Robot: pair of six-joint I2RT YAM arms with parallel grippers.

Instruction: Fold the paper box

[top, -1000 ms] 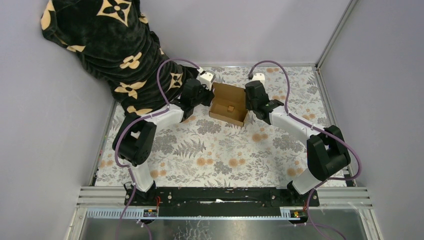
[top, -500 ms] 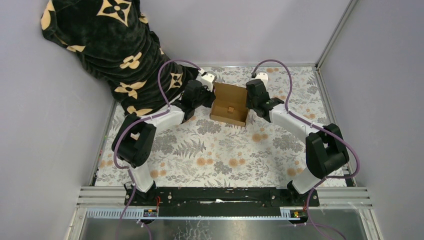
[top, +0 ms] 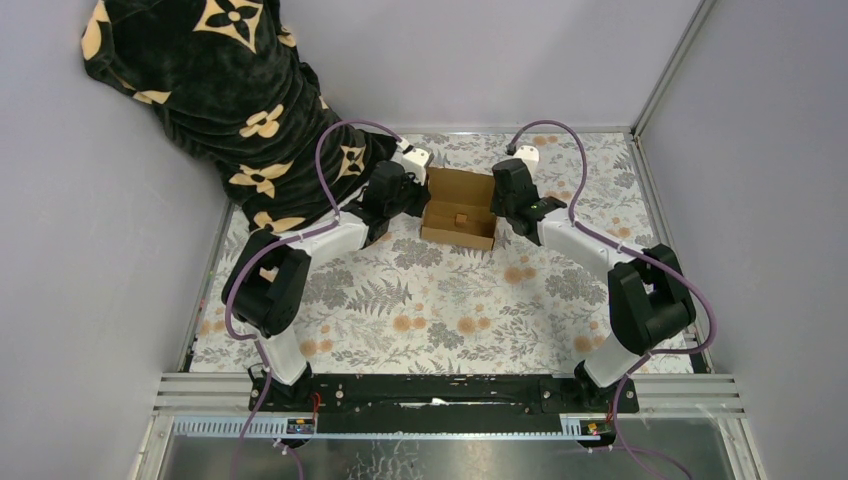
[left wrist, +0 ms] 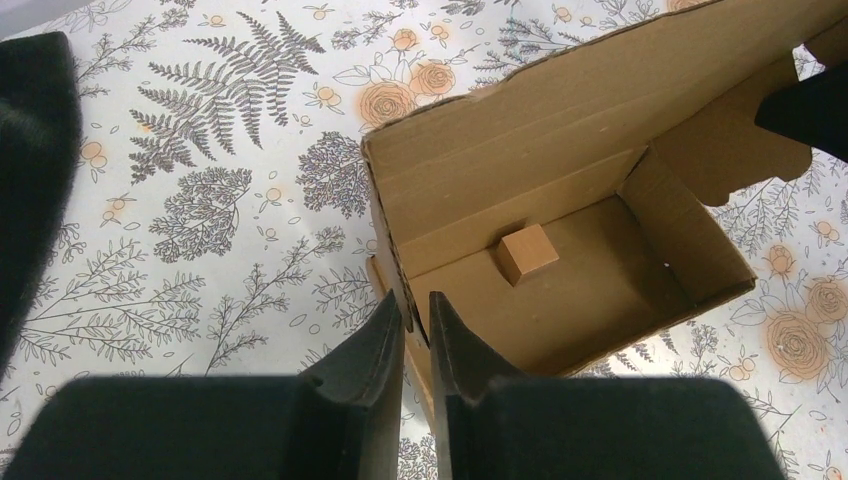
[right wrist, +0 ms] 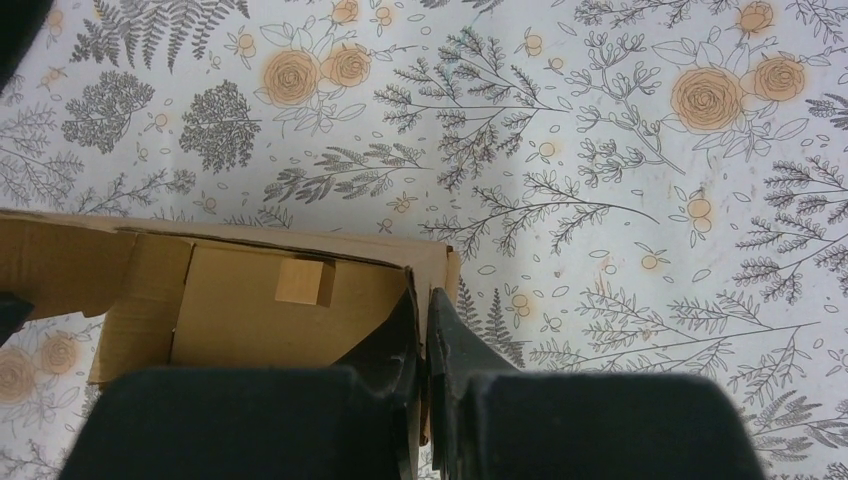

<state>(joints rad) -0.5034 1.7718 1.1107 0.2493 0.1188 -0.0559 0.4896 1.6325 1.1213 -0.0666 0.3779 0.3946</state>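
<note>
The paper box (top: 459, 208) is a brown cardboard tray, open at the top, at the far middle of the table. A small brown block lies on its floor (left wrist: 527, 253). My left gripper (top: 420, 202) is shut on the box's left wall (left wrist: 392, 262), one finger inside and one outside. My right gripper (top: 496, 207) is shut on the right wall (right wrist: 428, 270) in the same way. The box also shows in the right wrist view (right wrist: 240, 305). The back flap (left wrist: 560, 110) stands up behind the tray.
The table has a floral cloth (top: 420, 310). A black cloth with tan flower marks (top: 220, 90) hangs over the far left corner, close behind my left arm. A metal frame rail (top: 440, 385) runs along the near edge.
Both grippers have turned the box slightly, so it now lies squarer to the table edges. The grips on the two side walls are unchanged.
</note>
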